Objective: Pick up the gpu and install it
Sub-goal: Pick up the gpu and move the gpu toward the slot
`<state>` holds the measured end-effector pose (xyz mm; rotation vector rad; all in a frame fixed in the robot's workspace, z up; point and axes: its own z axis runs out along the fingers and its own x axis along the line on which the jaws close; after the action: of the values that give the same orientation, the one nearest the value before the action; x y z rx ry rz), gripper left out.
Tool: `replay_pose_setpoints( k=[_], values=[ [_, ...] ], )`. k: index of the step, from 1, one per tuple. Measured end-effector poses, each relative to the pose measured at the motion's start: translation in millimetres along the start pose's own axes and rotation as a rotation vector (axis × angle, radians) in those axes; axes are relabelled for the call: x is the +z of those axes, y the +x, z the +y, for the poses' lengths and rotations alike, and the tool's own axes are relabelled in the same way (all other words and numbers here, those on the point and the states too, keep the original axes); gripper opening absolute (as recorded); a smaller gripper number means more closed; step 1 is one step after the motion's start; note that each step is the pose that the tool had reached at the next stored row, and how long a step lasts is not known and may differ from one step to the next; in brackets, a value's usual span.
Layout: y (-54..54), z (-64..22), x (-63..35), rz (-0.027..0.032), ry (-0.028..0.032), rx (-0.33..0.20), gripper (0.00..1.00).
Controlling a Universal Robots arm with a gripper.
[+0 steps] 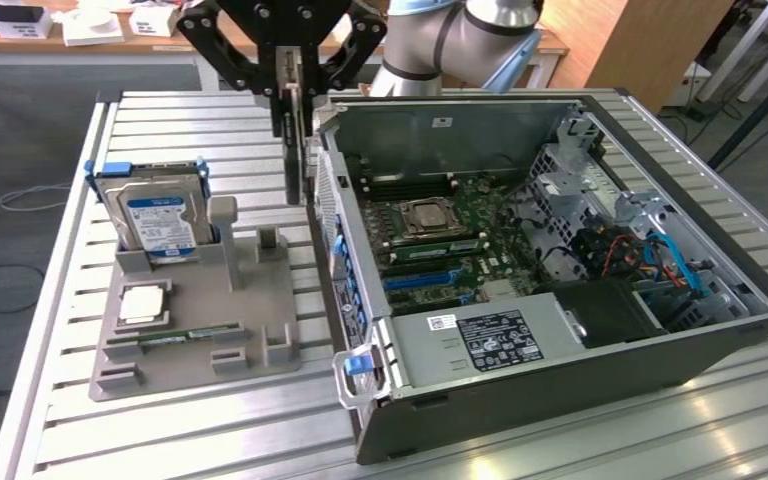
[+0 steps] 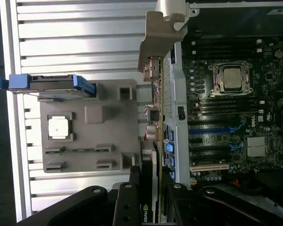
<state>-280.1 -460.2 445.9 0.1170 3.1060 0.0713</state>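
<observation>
The gpu (image 1: 291,160) hangs upright and edge-on, a thin dark card above the gap between the grey parts holder (image 1: 197,330) and the open computer case (image 1: 491,400). My gripper (image 1: 291,100) is shut on its upper end, black linkage arms spread above. In the wrist view the gpu (image 2: 155,141) runs edge-on away from my gripper (image 2: 151,209) along the case's rear wall. Its silver bracket (image 2: 158,37) is at the far end, and my fingers (image 2: 127,202) clamp the card from both sides. The motherboard's blue slots (image 2: 212,131) lie inside the case, beside the card.
The grey holder carries a hard drive (image 1: 157,215) standing upright, a CPU (image 1: 141,305) and a RAM stick (image 1: 177,340). Inside the case are the CPU socket (image 1: 424,215), the power supply (image 1: 491,340) and drive cables (image 1: 651,250). The slatted aluminium table (image 1: 197,430) surrounds everything.
</observation>
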Motion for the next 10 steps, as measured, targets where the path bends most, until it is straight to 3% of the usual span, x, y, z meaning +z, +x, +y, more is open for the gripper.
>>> replay_pose_setpoints(
  k=[10],
  values=[
    [-42.2,3.8,1.6,0.0001,-0.0015,0.000,0.27]
  ],
)
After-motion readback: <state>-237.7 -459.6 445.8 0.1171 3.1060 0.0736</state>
